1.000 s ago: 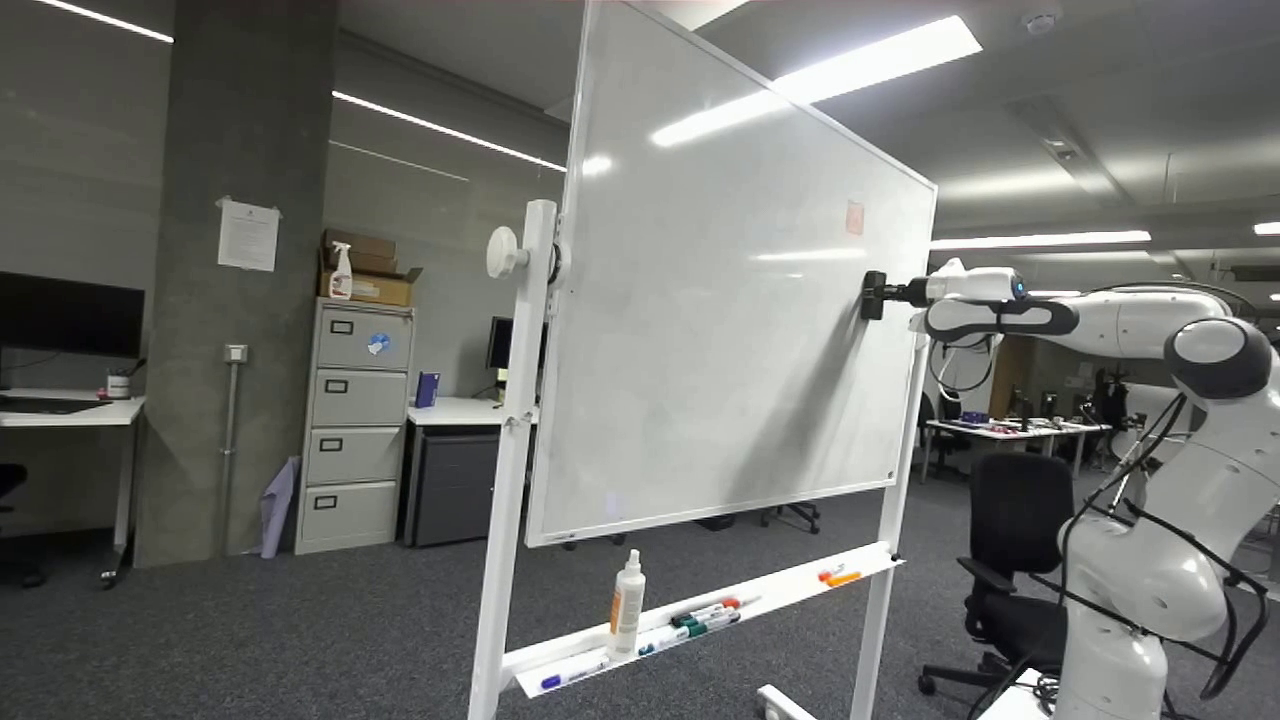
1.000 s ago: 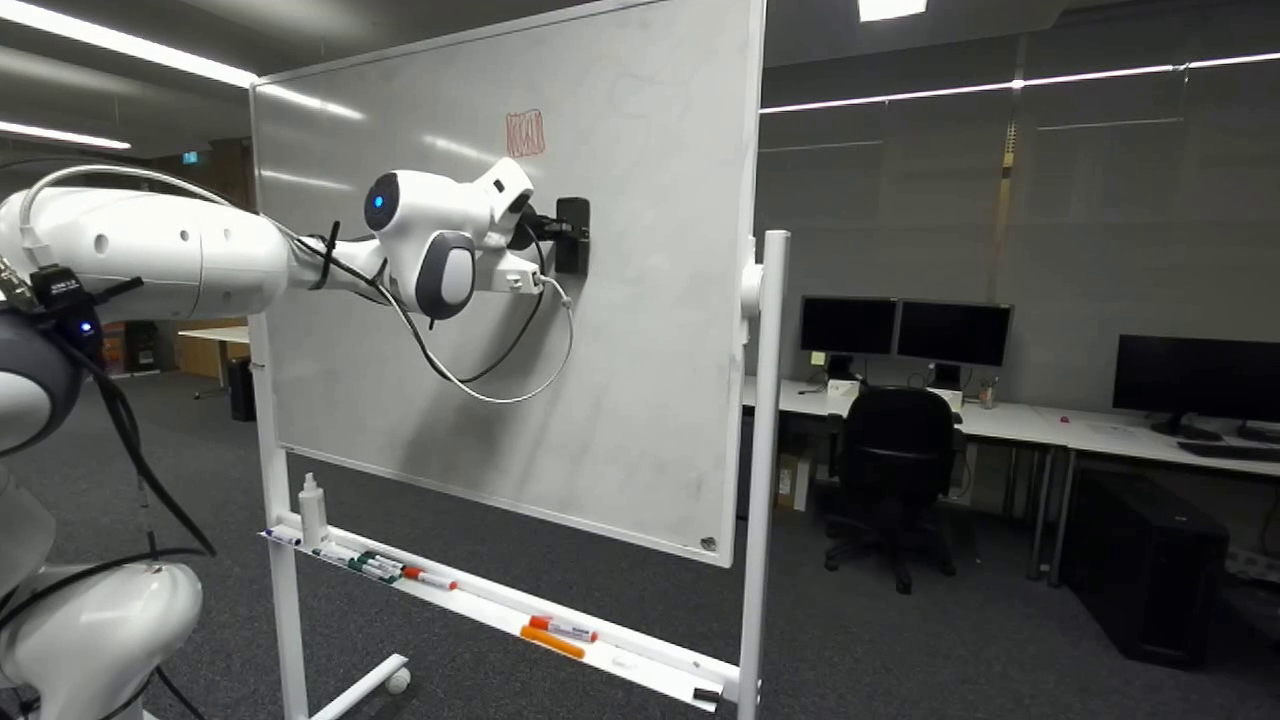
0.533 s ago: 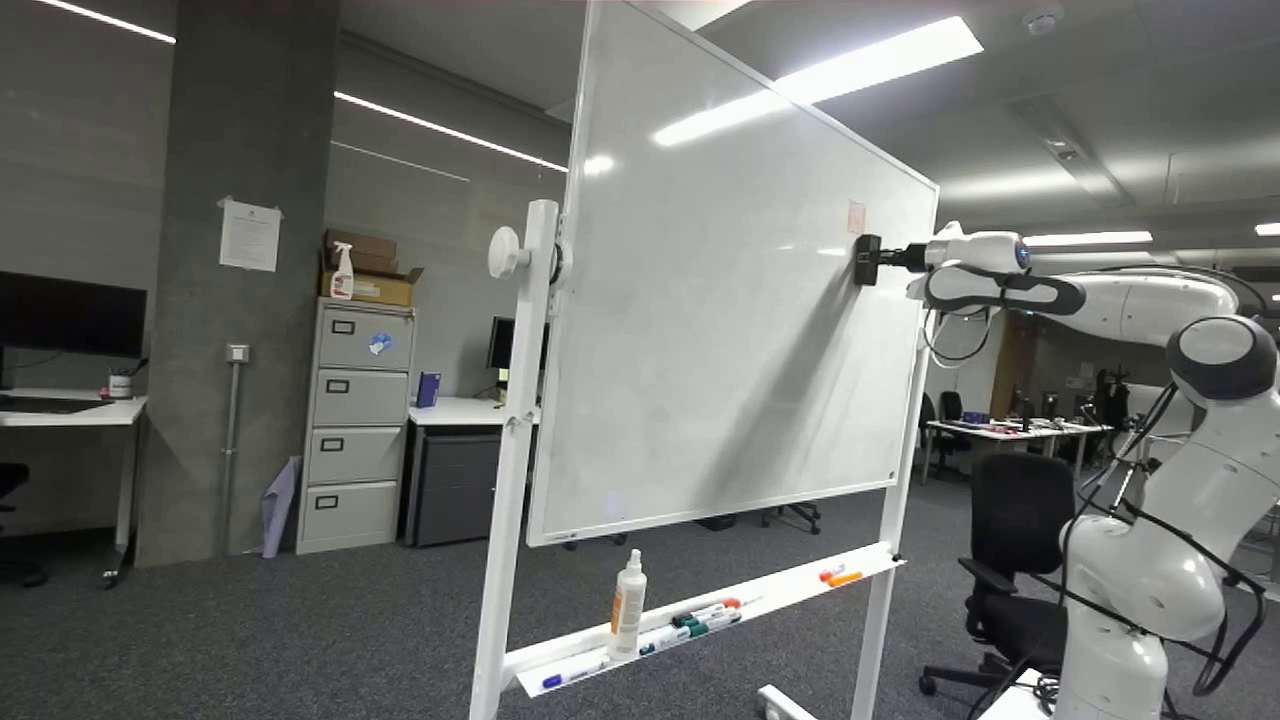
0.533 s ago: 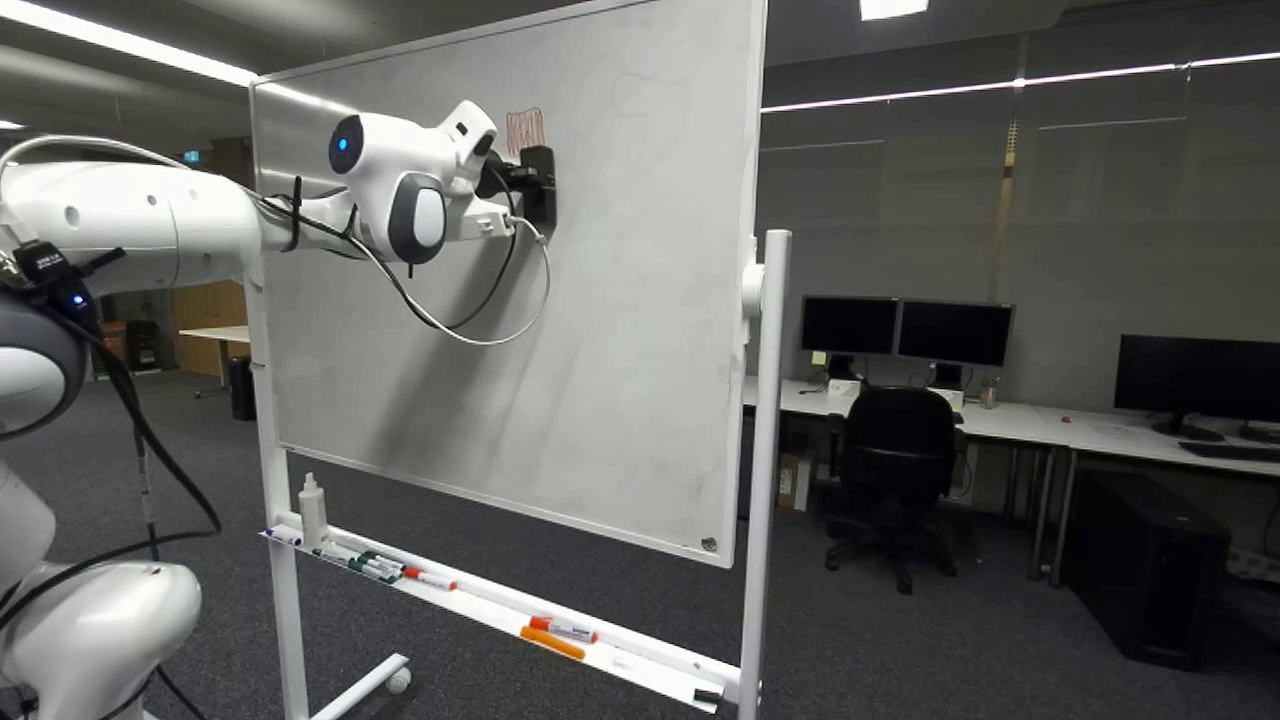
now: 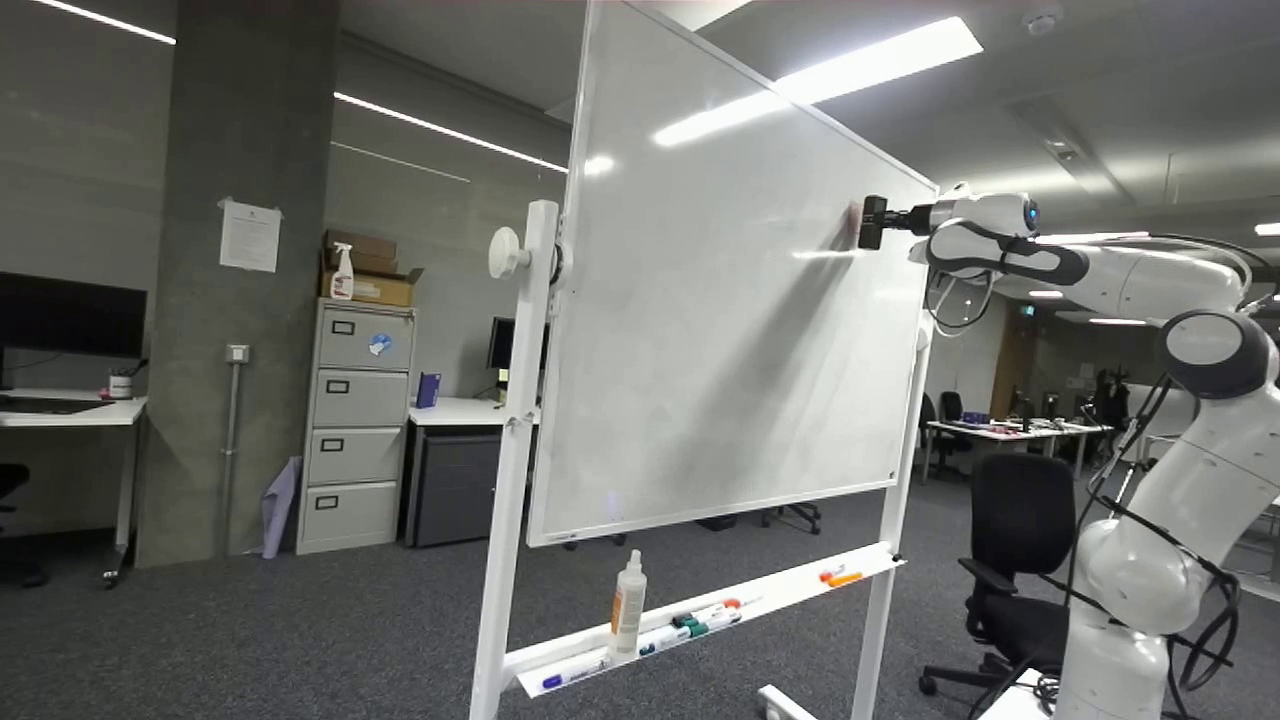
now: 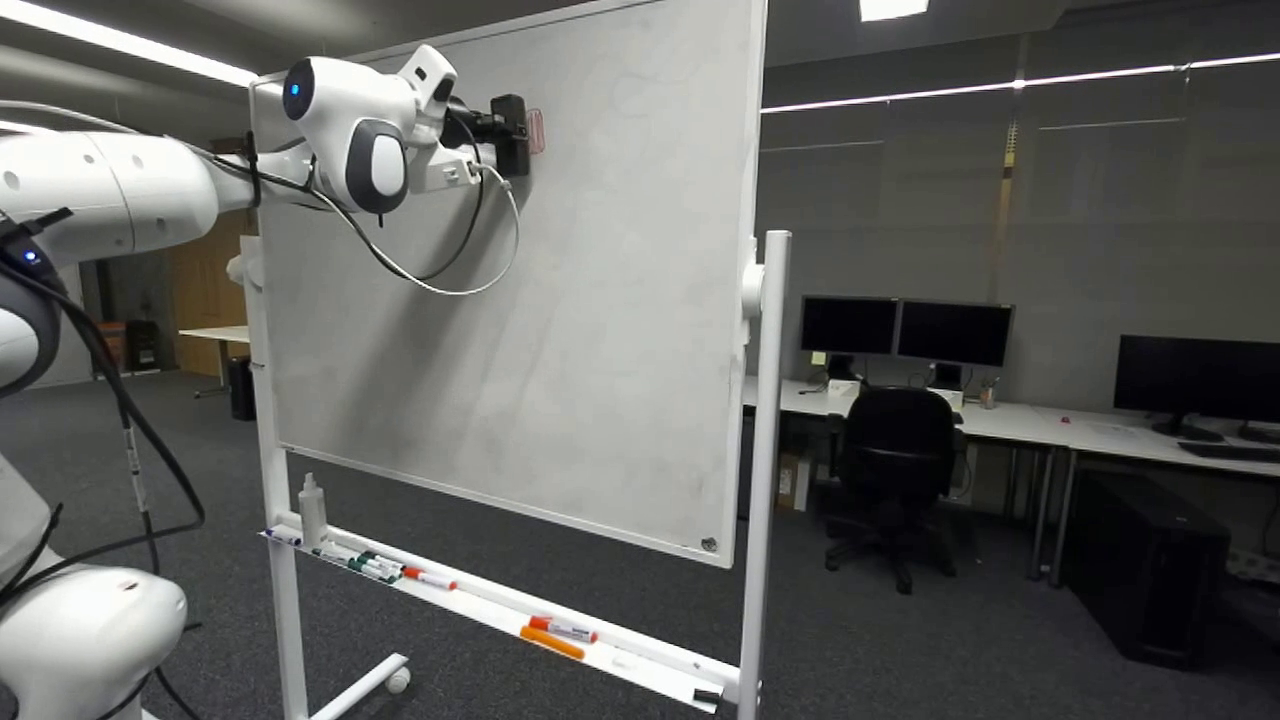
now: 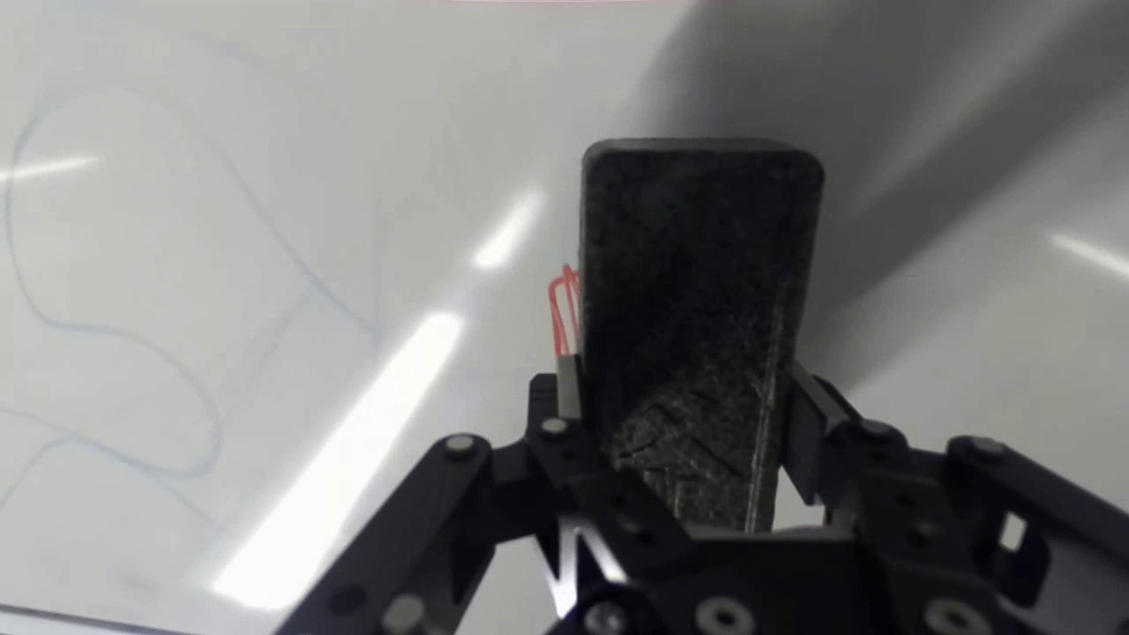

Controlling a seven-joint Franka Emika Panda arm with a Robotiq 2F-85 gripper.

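- gripper [image 7: 692, 392]: fingers apart by width of black block [image 7: 697, 256], clamped on its sides.
- block at whiteboard [image 6: 620, 350]; contact unclear.
- red scribble [image 6: 537, 131] partly hidden behind block.

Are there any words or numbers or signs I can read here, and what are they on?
No text is clear enough to read.
Paper on the pillar: print too small.
Bottle on the tray: label too blurred.
Spray bottle on the cabinet: label too small.
Markers: print too small.
Red lines on the whiteboard, partly behind the black eraser: no letters show.
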